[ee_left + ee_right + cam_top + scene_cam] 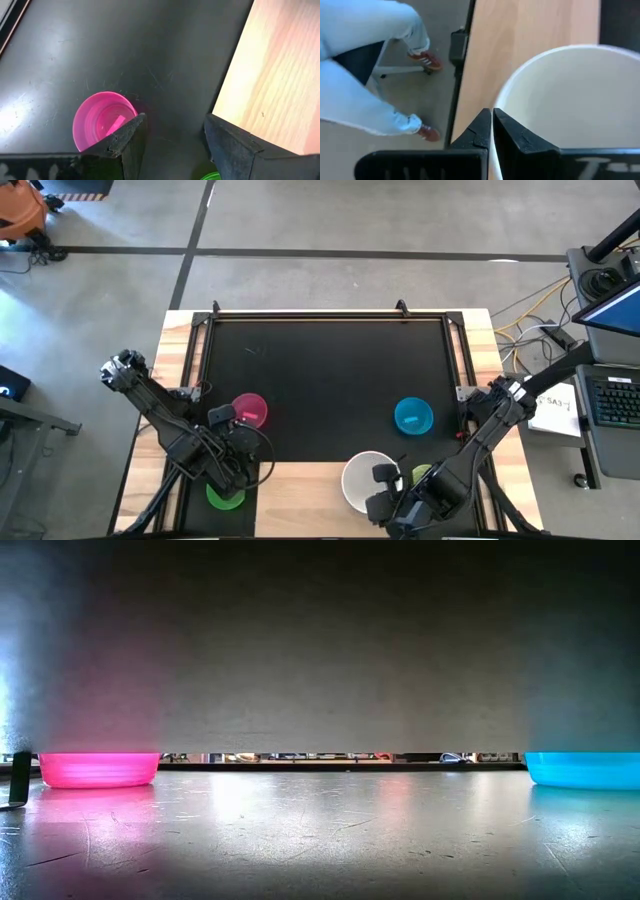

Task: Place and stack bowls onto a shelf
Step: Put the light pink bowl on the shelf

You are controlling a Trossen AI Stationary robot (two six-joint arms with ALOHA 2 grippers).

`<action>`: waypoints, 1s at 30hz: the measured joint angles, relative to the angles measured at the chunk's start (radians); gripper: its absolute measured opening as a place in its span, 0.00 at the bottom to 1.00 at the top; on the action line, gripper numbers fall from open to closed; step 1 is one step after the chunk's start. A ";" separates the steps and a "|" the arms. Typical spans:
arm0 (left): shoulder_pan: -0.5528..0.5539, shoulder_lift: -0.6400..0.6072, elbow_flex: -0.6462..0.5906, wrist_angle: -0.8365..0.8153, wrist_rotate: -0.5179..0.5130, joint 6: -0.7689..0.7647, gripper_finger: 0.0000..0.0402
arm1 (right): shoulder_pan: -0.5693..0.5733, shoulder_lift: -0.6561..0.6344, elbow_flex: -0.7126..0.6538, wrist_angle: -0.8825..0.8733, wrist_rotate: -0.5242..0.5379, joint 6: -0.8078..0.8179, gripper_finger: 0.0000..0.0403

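My right gripper [492,120] is shut on the rim of the white bowl [362,478], which is over the right end of the light-wood shelf [300,500]. A yellow-green bowl [423,474] shows just right of the white bowl, partly under the right arm. My left gripper [175,122] stands open above the mat, left of the shelf [275,75], between the magenta bowl [100,120] and a green bowl [225,496] below it. The magenta bowl [250,410] and a cyan bowl [413,416] rest on the black mat. My right gripper pinches the white bowl's rim [496,102] on its near side. One finger is inside the bowl and one outside. The fingers [512,135] come slanting down from the far right. The bowl stays upright, mouth up; I cannot tell whether its base rests on the shelf.
The black mat [330,370] has free room across its middle and far part. Wooden table strips [180,350] run along both sides. A person's legs [365,75] stand beyond the table's edge. A desk with a keyboard [610,400] is off the right side.
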 joint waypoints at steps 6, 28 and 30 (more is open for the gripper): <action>0.000 0.000 0.000 -0.014 -0.001 0.000 0.46 | 0.005 -0.026 0.000 -0.020 -0.004 0.017 0.02; 0.223 -0.069 -0.160 -0.210 0.026 -0.177 0.46 | -0.029 -0.144 0.001 -0.064 0.128 -0.026 0.02; 0.273 -0.081 -0.191 -0.186 0.064 -0.135 0.46 | -0.034 -0.144 0.001 -0.084 0.128 -0.028 0.02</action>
